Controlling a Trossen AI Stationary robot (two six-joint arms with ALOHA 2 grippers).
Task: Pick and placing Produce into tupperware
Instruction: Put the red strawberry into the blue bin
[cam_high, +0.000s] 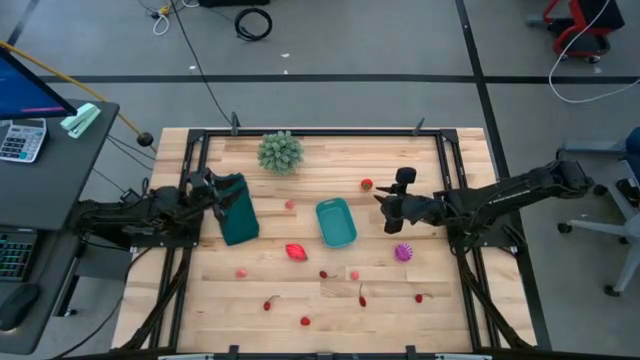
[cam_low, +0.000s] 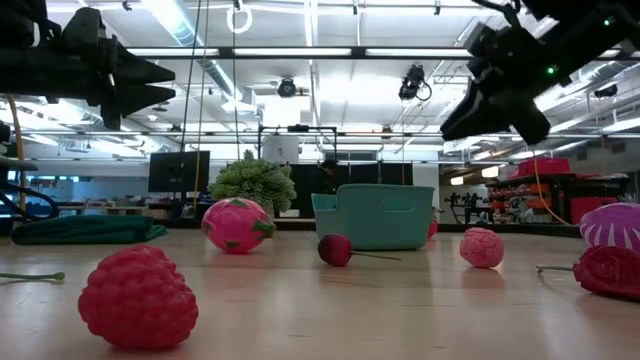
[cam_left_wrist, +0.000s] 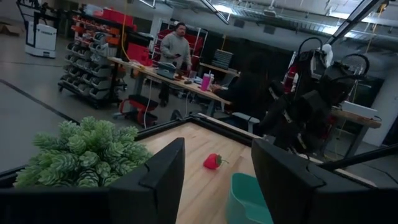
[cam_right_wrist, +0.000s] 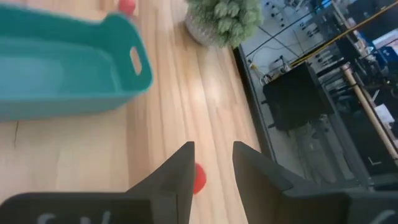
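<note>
The teal tupperware (cam_high: 336, 222) stands near the table's middle, and nothing shows inside it. Tiny red and pink produce lies scattered around it: a red piece (cam_high: 367, 184) on its far right, a bigger pink-red fruit (cam_high: 296, 251), a purple spiky ball (cam_high: 403, 252) and several small pieces along the near side. My right gripper (cam_high: 383, 205) hovers open just right of the tub; its wrist view shows a red piece (cam_right_wrist: 199, 177) on the table beyond its fingers (cam_right_wrist: 213, 149). My left gripper (cam_high: 218, 195) waits open and raised over the table's left side (cam_left_wrist: 217, 146).
A spiky pale-green plant ball (cam_high: 280, 152) sits near the far edge. A dark green flat piece (cam_high: 238, 215) lies under the left gripper. Bare wood shows between the tub and the plant. A person stands in the room beyond the table (cam_left_wrist: 176, 46).
</note>
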